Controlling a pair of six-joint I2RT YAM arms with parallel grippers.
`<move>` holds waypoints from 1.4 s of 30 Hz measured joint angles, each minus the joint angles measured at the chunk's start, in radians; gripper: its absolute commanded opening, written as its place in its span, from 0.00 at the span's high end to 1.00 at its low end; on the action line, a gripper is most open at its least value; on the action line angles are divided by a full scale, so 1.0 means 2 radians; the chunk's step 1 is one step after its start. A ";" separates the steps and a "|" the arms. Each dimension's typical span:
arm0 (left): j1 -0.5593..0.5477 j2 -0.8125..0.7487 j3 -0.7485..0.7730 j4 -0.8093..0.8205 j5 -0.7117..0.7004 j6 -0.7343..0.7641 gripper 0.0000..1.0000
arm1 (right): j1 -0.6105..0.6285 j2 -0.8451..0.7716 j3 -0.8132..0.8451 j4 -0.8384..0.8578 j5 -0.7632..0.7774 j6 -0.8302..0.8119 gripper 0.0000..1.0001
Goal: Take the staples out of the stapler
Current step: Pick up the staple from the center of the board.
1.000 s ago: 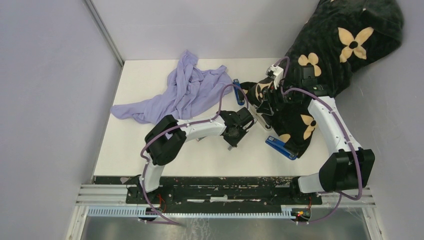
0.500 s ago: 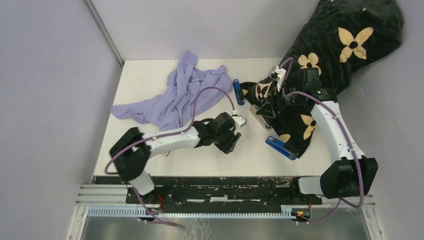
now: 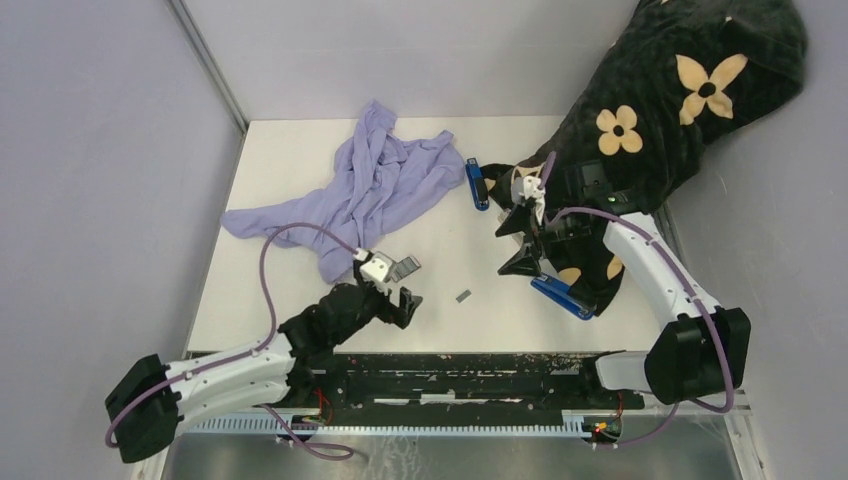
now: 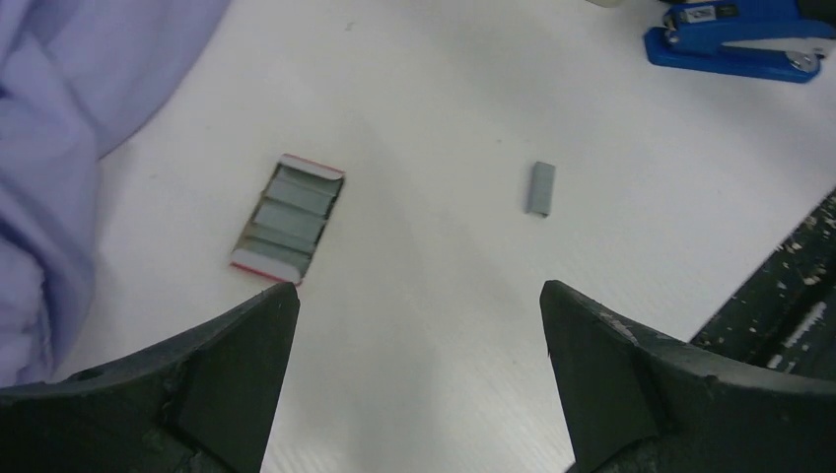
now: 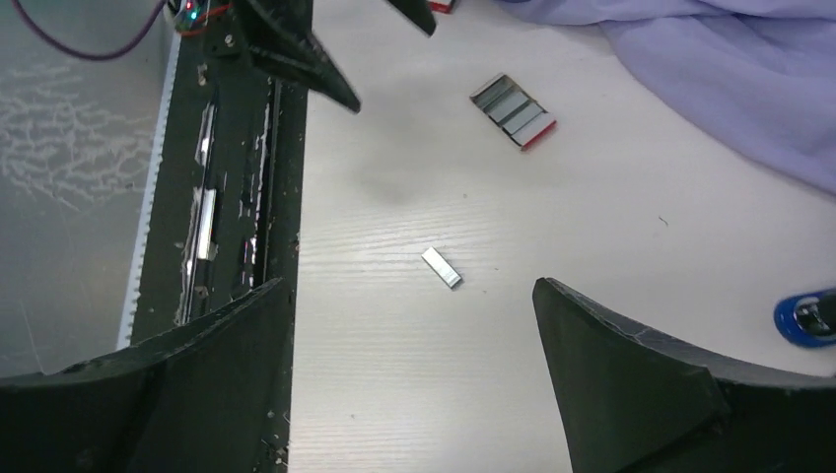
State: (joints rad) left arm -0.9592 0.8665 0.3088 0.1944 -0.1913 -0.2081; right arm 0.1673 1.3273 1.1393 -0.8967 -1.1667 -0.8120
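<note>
Find short silver-grey ribbed strip of staples (image 3: 463, 296) flat on white table (image 3: 300, 160), at 3 o'clock of left gripper (image 3: 408, 282) and 7 o'clock of right gripper (image 3: 512, 247), both spread wide and holding nothing. Lift straight up rather than sweep sideways; probably light enough to skid. Check long blue stapler with silver top (image 3: 560, 294), at 3 o'clock of strip, for leftovers. Avoid small open red-edged cardboard box (image 4: 288, 219) at 9 o'clock

Bright, even, diffuse light from overhead fills all three views. The white table (image 3: 290, 160) looks slightly washed out, and the black blanket (image 3: 690, 90) at far right swallows detail. Shadows are faint and soft-edged. Close to each wrist lens, the black fingers (image 4: 197, 394) look fairly sharp, while the tabletop is motion-blurred in the left wrist view.
</note>
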 measured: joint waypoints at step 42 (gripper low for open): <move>0.024 -0.196 -0.148 0.140 -0.142 -0.021 0.01 | 0.331 0.192 -0.024 0.101 0.406 -0.113 0.42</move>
State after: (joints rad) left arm -0.9108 0.4747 0.0124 0.4736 -0.4763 -0.2493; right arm 0.8291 1.7111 1.0912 -0.6945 -0.3553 -1.0382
